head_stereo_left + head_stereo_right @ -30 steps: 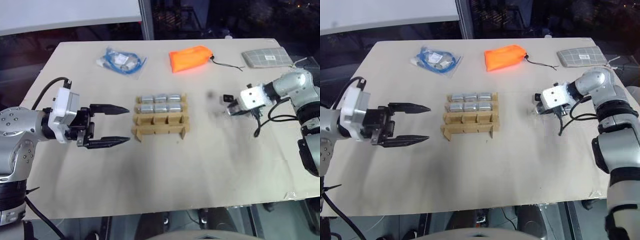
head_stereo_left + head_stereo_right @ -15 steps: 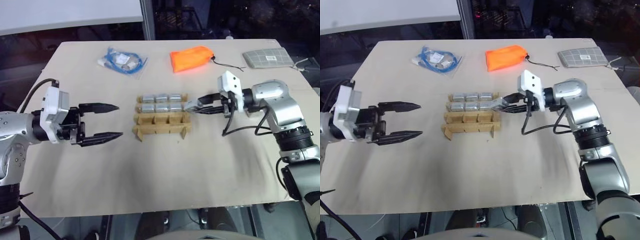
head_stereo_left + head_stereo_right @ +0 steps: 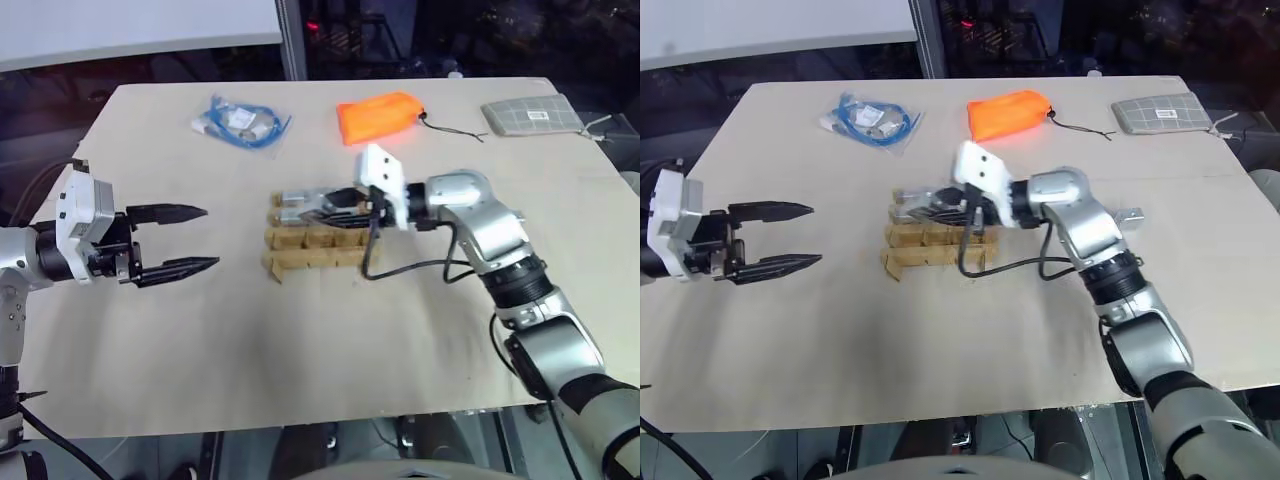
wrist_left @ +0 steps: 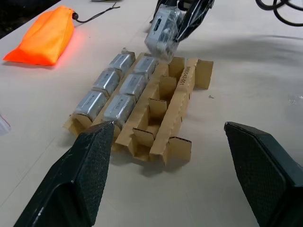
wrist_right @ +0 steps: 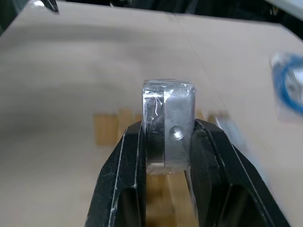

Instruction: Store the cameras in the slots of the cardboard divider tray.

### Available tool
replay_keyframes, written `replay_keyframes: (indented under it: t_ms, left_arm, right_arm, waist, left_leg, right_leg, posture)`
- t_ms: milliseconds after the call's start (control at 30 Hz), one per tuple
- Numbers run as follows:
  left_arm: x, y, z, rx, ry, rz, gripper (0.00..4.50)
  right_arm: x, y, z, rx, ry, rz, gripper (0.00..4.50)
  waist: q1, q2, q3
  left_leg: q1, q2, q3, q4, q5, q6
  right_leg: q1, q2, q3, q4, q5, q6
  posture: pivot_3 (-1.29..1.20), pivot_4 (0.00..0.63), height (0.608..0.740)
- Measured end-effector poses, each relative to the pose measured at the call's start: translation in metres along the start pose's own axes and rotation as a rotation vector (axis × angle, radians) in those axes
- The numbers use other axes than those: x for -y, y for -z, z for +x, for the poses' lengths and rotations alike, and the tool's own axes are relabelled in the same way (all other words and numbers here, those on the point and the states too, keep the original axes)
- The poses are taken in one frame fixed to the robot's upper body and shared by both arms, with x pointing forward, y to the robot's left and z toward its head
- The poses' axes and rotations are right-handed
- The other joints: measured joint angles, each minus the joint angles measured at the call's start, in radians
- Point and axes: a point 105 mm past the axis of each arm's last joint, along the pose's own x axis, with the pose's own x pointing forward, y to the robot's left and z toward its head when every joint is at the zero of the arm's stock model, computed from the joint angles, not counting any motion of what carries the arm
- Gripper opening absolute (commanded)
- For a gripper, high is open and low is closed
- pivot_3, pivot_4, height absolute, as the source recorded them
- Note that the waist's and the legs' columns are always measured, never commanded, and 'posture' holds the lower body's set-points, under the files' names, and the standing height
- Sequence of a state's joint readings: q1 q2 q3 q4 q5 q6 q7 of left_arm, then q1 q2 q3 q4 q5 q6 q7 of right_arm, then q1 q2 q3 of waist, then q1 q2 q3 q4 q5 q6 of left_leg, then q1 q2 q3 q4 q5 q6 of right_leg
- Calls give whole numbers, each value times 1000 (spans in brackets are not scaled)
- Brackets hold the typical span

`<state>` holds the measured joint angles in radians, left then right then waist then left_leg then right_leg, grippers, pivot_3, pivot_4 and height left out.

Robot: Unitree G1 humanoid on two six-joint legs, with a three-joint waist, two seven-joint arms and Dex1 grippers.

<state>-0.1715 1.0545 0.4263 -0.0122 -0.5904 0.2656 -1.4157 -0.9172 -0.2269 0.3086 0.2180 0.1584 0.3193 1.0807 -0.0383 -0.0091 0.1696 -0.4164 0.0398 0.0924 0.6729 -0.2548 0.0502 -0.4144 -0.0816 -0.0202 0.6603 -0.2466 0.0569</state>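
Level, camera (image 5: 168,125) points along tray (image 4: 182,101)

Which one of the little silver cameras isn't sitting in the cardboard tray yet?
The camera pinched in the right end effector, held above the cardboard divider tray. The other six already lie in the tray's two far rows.

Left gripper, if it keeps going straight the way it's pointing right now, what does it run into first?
Probably the cardboard divider tray. The left gripper is open and aimed across bare table at the tray's near end, where six cameras fill two rows. Its height over the table is hard to judge, so it might pass just above.
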Motion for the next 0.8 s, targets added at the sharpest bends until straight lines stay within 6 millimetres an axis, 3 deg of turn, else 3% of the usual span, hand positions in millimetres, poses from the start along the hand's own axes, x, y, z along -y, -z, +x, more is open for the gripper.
replay_keyframes:
  t_ms: [133,300,467,800]
  left_arm:
    - [1,3,-5,-6,-14,-12,3888]
    - [-1,1,-9,-13,-28,-1,3888]
    - [2,7,-14,-27,-42,-25,3888]
    - [2,8,-17,-30,-58,-28,3888]
  right_arm:
    - [6,10,4,-31,9,0,741]
    - [14,9,13,-43,26,-31,741]
    - [7,27,28,-85,-6,-15,741]
    - [-3,39,44,-111,-45,-14,741]
  waist:
    - [1,-2,1]
    - [-3,-2,1]
    - [-5,-2,1]
    - [-5,-3,1]
  left_leg:
    - [0,0,1,0,0,0]
    - [0,0,0,-1,0,0]
    - [0,0,1,-1,0,0]
    - [0,1,1,-1,0,0]
  right_leg:
    - [0,-1,0,0,0,0]
    - [-1,0,0,0,0,0]
    - [-2,0,1,0,0,0]
    - [-2,0,1,0,0,0]
  posture:
    - [0,150,740]
    - [0,150,740]
    - [0,150,740]
    - [0,150,740]
